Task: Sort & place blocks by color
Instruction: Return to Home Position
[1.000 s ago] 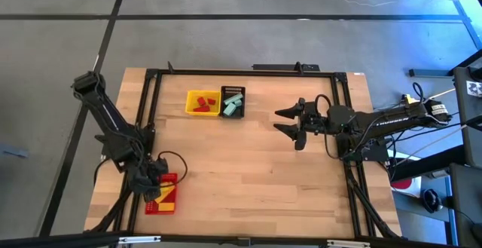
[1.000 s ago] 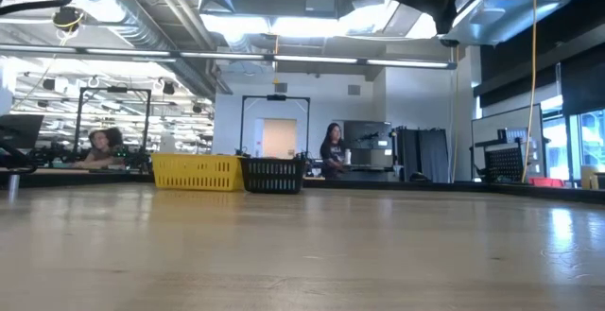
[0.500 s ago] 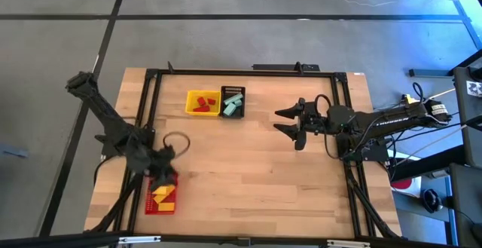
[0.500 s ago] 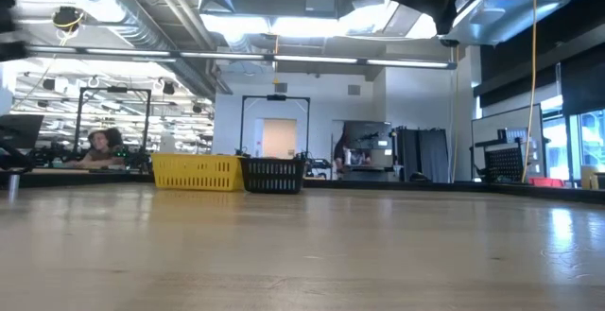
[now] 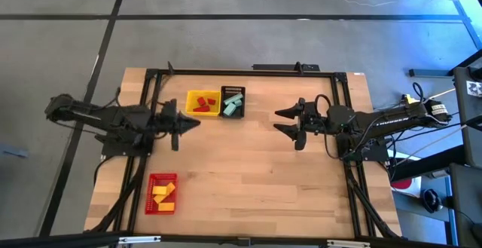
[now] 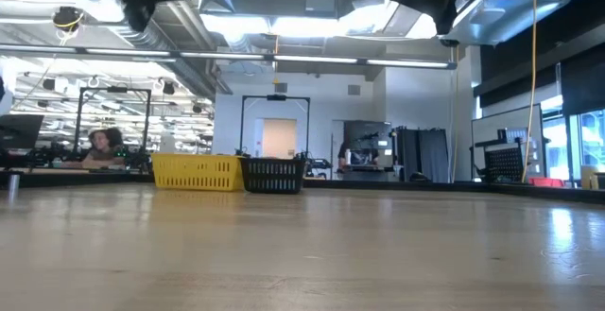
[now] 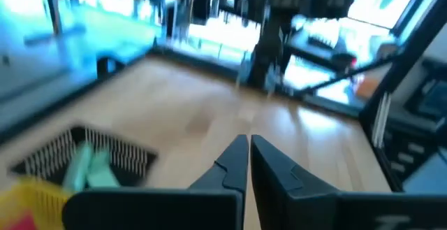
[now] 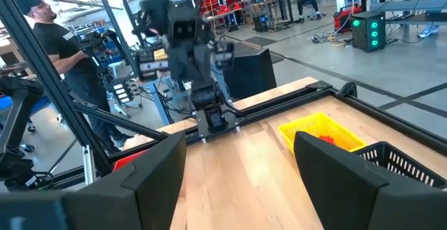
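Three small baskets hold the blocks. The yellow basket (image 5: 202, 102) has red blocks (image 5: 200, 105), the black basket (image 5: 233, 102) beside it has pale teal blocks (image 5: 232, 103), and the red basket (image 5: 162, 194) at the near left has yellow blocks (image 5: 161, 193). My left gripper (image 5: 194, 122) hangs level above the table, just near of the yellow basket, pointing toward the right edge. It is shut (image 7: 246, 146) on nothing. My right gripper (image 5: 277, 121) faces it from the right, level and open (image 8: 241, 167), with nothing between its fingers.
A black frame (image 5: 151, 73) runs round the wooden tabletop, which shows bare between the two grippers and along the near edge (image 5: 256, 195). In the low view the yellow basket (image 6: 194, 171) and the black basket (image 6: 274, 173) stand at the far side. A person (image 8: 49, 34) stands beyond the table.
My left gripper has risen from over the red basket at the near left. It has swung toward the far edge and the table's middle, tipping from pointing down to level. The red basket and its yellow blocks now lie uncovered.
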### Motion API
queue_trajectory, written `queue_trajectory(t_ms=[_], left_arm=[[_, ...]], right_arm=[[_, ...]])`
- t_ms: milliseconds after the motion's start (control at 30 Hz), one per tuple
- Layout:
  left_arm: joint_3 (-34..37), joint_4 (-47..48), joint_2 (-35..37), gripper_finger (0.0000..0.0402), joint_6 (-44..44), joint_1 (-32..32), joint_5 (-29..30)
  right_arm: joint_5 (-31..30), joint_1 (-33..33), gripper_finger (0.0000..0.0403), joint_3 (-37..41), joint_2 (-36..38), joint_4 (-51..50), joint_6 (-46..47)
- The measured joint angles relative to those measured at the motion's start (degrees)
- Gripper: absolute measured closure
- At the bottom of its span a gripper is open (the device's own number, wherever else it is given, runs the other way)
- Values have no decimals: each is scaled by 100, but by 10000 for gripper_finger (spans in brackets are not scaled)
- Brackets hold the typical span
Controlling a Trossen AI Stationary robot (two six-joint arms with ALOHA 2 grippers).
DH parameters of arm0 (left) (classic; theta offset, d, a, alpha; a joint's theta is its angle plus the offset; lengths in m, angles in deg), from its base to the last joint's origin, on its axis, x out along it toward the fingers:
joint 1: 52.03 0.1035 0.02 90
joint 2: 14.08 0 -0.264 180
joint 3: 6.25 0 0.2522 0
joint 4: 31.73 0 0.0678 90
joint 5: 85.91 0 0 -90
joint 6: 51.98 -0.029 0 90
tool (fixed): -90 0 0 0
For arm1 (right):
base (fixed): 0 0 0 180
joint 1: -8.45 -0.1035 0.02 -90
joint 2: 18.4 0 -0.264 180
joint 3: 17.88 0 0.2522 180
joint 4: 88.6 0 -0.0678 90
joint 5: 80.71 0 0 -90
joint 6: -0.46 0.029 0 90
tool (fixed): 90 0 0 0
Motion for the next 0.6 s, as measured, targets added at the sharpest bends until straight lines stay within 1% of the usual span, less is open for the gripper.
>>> queue_trajectory(t_ms=[100, 167, 433, 600], left_arm=[[0, -455, -12, 400, -350, 257, -256], [-1, -637, -38, 400, -399, 379, -380], [1, -756, -136, 401, -392, 624, -658], [1, -1109, -136, 401, -393, 729, -706]], right_arm=[[0, 0, 134, 0, 0, -1, 0], [-1, 0, 134, 0, 0, 2, 0], [0, 0, 134, 0, 0, 1, 0], [0, 0, 134, 0, 0, 1, 0]])
